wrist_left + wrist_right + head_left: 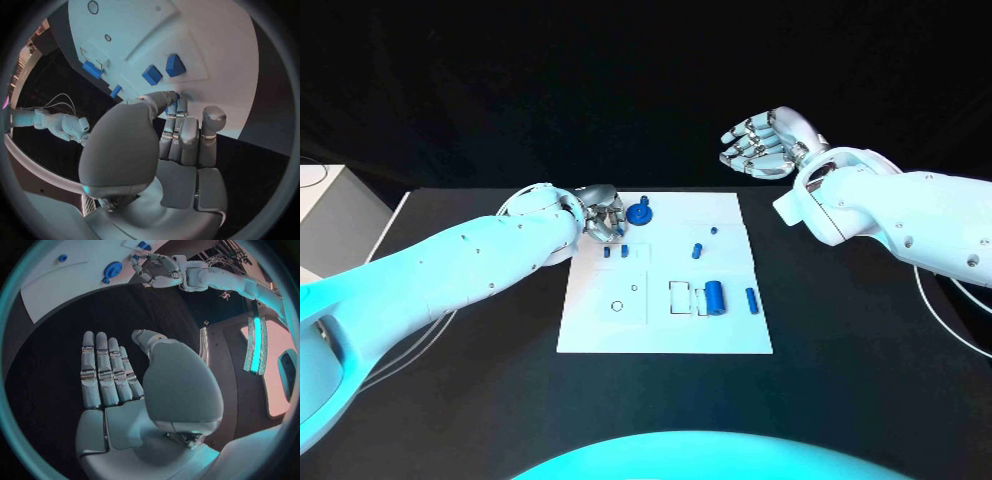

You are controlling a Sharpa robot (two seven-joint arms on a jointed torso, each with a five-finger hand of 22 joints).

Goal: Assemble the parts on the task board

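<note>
Blue round part (639, 213) lies at the task board's (733, 335) far left corner, just beside the left hand (596, 213), whose curled fingers hold a small blue peg. Right hand (764, 143) hovers open-fingered, well apart beyond the board.

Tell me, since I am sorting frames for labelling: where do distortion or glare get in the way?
Head view: undistorted; the task board reads evenly white, parts sharp. Left wrist view: fisheye bends the board's edges, and the left hand blocks much of it. Right wrist view: curved table edge, bright strip lights glaring beside the right hand.
</note>
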